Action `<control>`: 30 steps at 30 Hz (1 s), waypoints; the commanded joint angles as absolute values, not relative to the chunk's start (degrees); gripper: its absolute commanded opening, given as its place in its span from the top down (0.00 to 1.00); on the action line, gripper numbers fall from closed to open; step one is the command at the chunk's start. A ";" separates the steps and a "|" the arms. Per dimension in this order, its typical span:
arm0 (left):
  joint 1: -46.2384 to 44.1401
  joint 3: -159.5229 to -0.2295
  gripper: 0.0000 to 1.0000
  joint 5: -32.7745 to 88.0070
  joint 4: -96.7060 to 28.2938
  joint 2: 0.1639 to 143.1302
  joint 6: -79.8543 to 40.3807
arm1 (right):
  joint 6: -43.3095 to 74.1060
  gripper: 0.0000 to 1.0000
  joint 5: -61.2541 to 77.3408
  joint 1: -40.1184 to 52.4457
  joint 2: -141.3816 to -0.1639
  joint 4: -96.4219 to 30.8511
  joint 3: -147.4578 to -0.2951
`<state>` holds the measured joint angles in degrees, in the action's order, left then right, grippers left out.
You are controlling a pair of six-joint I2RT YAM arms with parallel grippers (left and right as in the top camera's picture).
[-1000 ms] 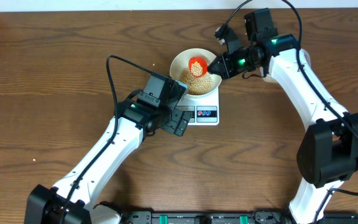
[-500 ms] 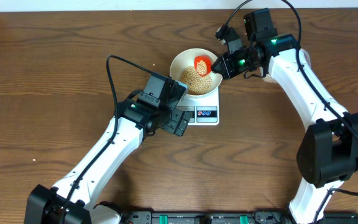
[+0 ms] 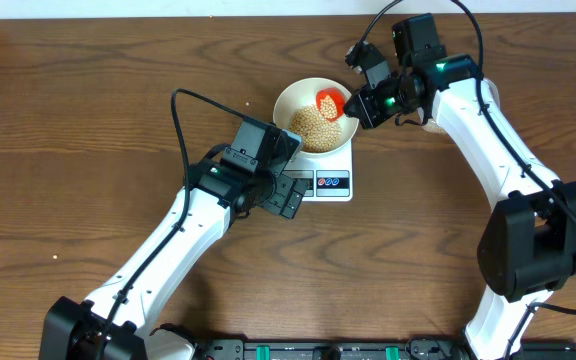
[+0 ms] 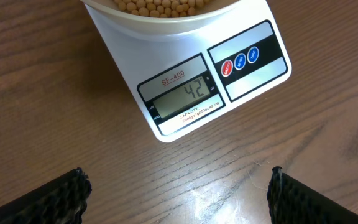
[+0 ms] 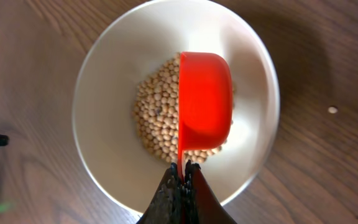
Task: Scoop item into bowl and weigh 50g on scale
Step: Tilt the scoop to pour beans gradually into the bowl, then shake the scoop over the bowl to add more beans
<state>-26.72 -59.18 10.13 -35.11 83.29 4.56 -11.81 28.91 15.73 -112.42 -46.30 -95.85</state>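
Here, beans [image 5: 154,115] lie in bowl [image 5: 101,130] under scoop [image 5: 205,99].

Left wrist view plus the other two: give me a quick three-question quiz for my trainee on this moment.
1. True or false: the small white rectangular digital scale reads 50.
2. What holds the red plastic scoop by its handle? A) left gripper B) right gripper C) nothing
3. Fill in: the tan-yellow round beans lie in the ___ on the scale.

Key: 1 false, it shows 42. 2 B, jaws closed on the handle. 3 round white bowl.
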 commanded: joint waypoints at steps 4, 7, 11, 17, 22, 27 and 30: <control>-26.59 -59.05 0.07 9.58 -35.14 83.92 4.93 | -16.01 0.99 25.58 16.93 -111.04 -46.96 -97.27; -26.59 -59.05 0.07 9.58 -35.14 83.92 4.93 | -16.53 0.99 25.39 17.52 -111.04 -46.96 -97.27; -26.59 -59.02 0.07 9.58 -35.14 83.92 4.93 | -17.04 0.99 25.04 18.02 -111.07 -47.00 -97.30; -26.59 -59.05 0.07 9.58 -35.14 83.92 4.93 | -17.85 0.99 24.08 18.22 -111.04 -47.31 -97.30; -26.59 -59.02 0.07 9.58 -35.14 83.92 4.93 | -17.85 0.99 24.10 18.22 -111.04 -47.33 -97.30; -26.59 -59.05 0.07 9.58 -35.14 83.92 4.93 | -17.58 0.99 24.36 18.22 -111.04 -47.31 -97.27; -26.59 -59.02 0.07 9.58 -35.14 83.92 4.93 | -15.18 0.99 25.85 18.04 -111.04 -47.16 -97.30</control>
